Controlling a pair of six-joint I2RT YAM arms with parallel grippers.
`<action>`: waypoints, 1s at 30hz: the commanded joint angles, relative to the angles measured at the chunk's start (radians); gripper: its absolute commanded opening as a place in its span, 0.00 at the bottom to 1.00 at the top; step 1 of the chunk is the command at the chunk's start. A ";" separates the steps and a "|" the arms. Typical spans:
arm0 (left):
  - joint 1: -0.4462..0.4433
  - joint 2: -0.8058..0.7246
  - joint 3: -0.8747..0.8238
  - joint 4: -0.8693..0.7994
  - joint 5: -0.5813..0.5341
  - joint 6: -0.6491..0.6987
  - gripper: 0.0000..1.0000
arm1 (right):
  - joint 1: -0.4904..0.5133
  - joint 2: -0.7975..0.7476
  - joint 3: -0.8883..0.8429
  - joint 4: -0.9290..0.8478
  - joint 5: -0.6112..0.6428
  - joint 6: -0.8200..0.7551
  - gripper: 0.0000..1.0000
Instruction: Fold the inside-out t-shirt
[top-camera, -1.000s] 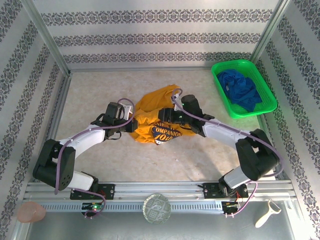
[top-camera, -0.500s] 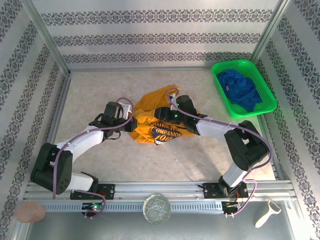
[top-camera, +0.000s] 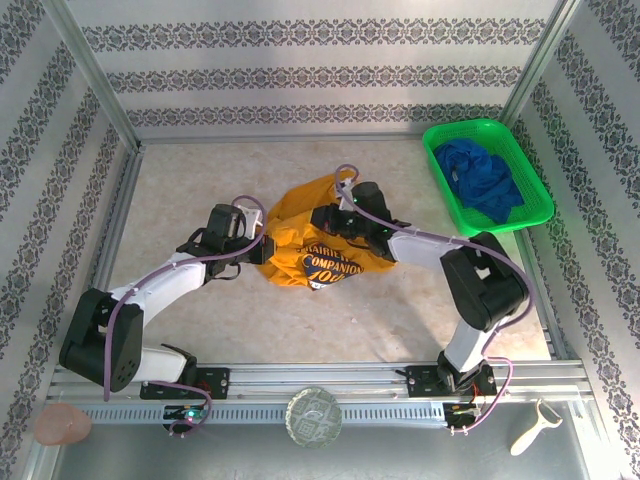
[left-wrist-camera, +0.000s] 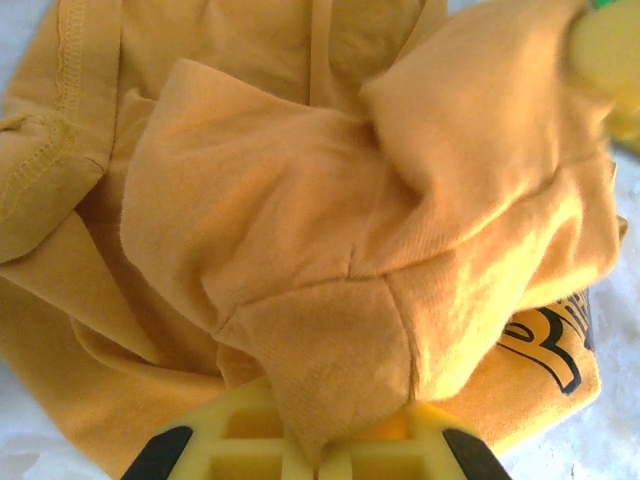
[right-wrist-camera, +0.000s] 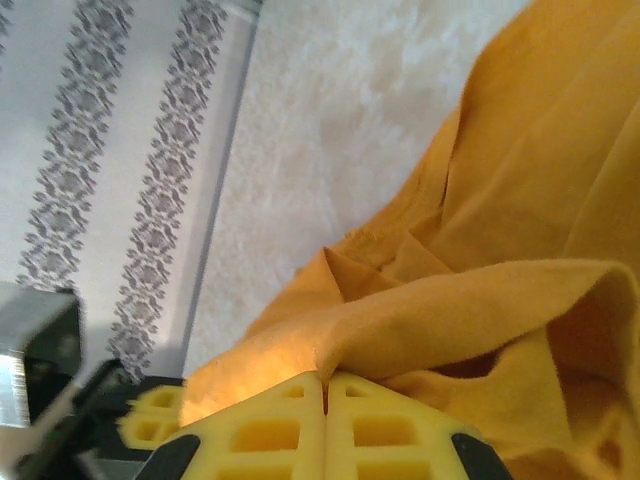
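We clamp our left end effector (left-wrist-camera: 322, 445) on a bunched fold of the inside-out t-shirt (left-wrist-camera: 300, 230); our right end effector (right-wrist-camera: 325, 385), pressed tight, pinches another fold.

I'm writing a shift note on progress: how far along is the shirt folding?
Done: nothing folded yet; the inside-out t-shirt lies bunched mid-table. In hand: the left gripper and right gripper are each shut on a pinch of its cloth. Remaining: spreading it flat and making every fold.
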 joint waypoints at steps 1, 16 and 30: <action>-0.002 -0.025 -0.013 -0.009 0.010 -0.020 0.00 | -0.050 -0.167 0.016 0.035 -0.024 0.008 0.00; -0.002 -0.042 0.012 -0.016 0.024 -0.014 0.09 | -0.008 -0.434 0.091 -0.271 0.066 -0.151 0.00; -0.182 -0.308 -0.064 0.133 -0.034 -0.186 0.63 | 0.140 -0.390 0.118 -0.419 0.285 -0.199 0.00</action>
